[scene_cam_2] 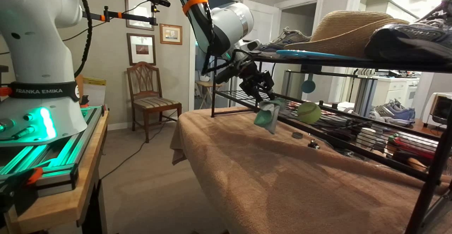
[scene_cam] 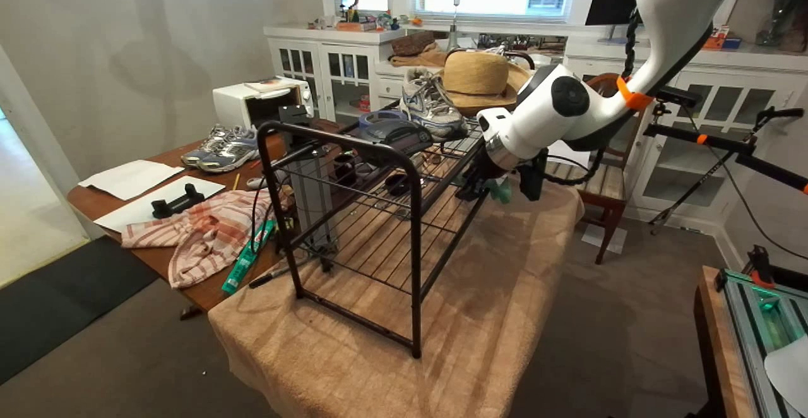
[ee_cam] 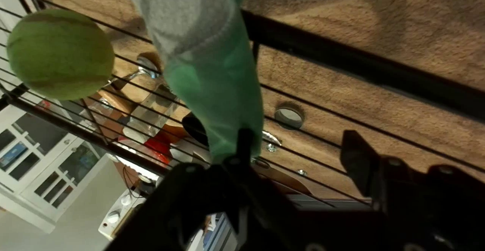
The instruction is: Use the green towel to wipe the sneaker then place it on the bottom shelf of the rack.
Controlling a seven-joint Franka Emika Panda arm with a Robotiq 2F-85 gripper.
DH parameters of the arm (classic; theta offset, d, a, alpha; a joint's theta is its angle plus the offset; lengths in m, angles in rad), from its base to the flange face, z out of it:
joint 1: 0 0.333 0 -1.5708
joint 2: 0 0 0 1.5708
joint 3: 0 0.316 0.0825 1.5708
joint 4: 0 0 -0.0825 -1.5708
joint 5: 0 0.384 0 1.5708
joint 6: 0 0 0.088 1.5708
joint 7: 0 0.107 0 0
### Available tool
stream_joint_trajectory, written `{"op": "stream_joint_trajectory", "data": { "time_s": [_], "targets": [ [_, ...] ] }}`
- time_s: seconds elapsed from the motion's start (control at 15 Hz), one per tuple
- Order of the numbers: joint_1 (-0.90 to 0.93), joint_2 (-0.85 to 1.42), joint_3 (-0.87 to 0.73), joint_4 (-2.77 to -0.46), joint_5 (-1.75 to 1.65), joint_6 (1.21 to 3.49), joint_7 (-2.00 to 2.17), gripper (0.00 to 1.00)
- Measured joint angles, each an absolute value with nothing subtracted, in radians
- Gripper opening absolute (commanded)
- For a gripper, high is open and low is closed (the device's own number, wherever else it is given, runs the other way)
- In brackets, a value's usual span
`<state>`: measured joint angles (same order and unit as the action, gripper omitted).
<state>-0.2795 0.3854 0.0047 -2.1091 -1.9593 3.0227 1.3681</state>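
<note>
The green towel, with a grey patch, hangs over the front rail of the rack's lower shelf in an exterior view [scene_cam_2: 263, 118]. It also shows in an exterior view [scene_cam: 500, 191] and in the wrist view [ee_cam: 223, 103]. My gripper [ee_cam: 298, 135] is open, its fingers wide apart. The towel lies at one finger, seemingly touching it, and is not between the jaws. In an exterior view the gripper [scene_cam_2: 265, 99] is tilted down just above the towel. A grey-white sneaker [scene_cam: 435, 112] sits on the rack's top shelf. The rack's bottom shelf [scene_cam_2: 353, 142] is black wire.
A tennis ball [scene_cam_2: 309, 112] rests on the lower shelf near the towel; it also shows in the wrist view [ee_cam: 60, 54]. A straw hat [scene_cam: 476, 77] and a dark sneaker [scene_cam_2: 413, 43] are on top. The rack's end frame [scene_cam: 416, 247] stands on a brown-covered table [scene_cam: 353, 367].
</note>
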Motion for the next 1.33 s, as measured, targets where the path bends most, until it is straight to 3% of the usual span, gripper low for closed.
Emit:
{"op": "stream_joint_trajectory", "data": {
  "time_s": [0.07,0.53,1.13,1.33],
  "targets": [
    [-0.279,0.382,0.002,-2.116,-1.928,3.048,1.355,1.0],
    [-0.279,0.311,-0.019,-2.221,-1.721,3.175,1.271,1.0],
    [-0.298,0.164,-0.063,-2.58,-1.329,3.192,0.898,1.0],
    [-0.332,0.126,-0.003,-2.697,-1.104,3.177,0.741,1.0]
  ]
}}
